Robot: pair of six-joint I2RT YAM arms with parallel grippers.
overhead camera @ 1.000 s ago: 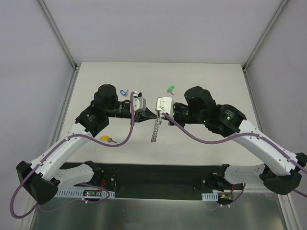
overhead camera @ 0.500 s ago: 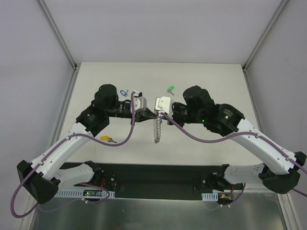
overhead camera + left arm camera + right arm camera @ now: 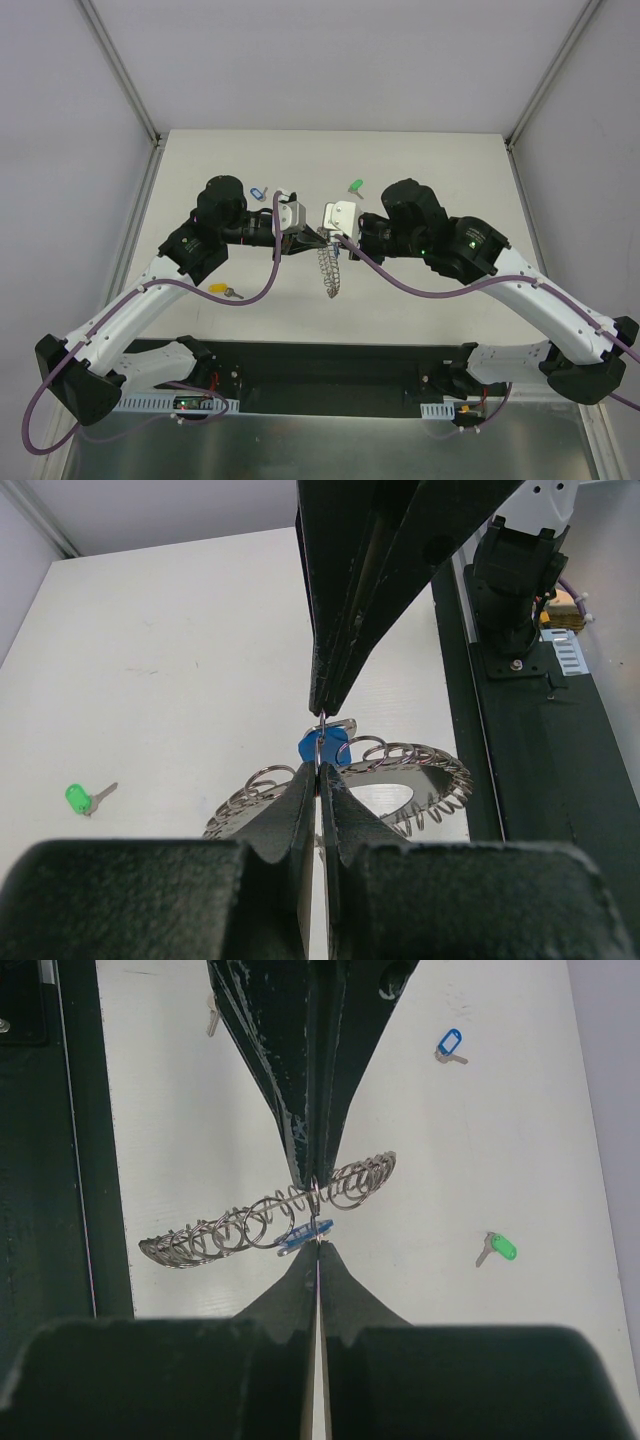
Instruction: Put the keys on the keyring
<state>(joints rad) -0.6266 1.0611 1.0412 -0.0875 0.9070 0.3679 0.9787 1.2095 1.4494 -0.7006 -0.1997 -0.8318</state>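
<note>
**Item 1: large silver-grey wreath-like metal keyring [image 3: 329, 272].** It hangs in the air above the white counter [image 3: 430, 170], edge-on below the point where the two arms meet. Judged rigid as a whole and light enough to dangle from one pinch. It is free to swing, and its smooth wire is likely to slip. The small wire loops round the rim look springy. The best hold is a single rim loop, taken close to its root so the ring cannot pivot.

**Item 2: small silver key with solid-blue plastic head [image 3: 334, 750].** It sits at the rim loops, directly between the two sets of fingertips. Judged light, stiff and thin. The flat plastic head gives a surer purchase than the blade.

**Item 3: left gripper [image 3: 319, 771].** It is clenched on what looks like one wire loop of the keyring. The forearm reaches in horizontally toward the centre, with the fingers pointing at the opposing tips.

**Item 4: right gripper [image 3: 318, 1251].** The jaws are pressed together, tip to tip with the left. Whether they pinch the blue key or the same loop cannot be told. The arm mirrors the left, with the elbow raised.

**Items 5–7: spare keys lying on the counter, well apart from the work.**
- Green-headed key [image 3: 355, 185].
- Pale-blue-headed key [image 3: 257, 191].
- Yellow-headed key [image 3: 218, 288].
</note>
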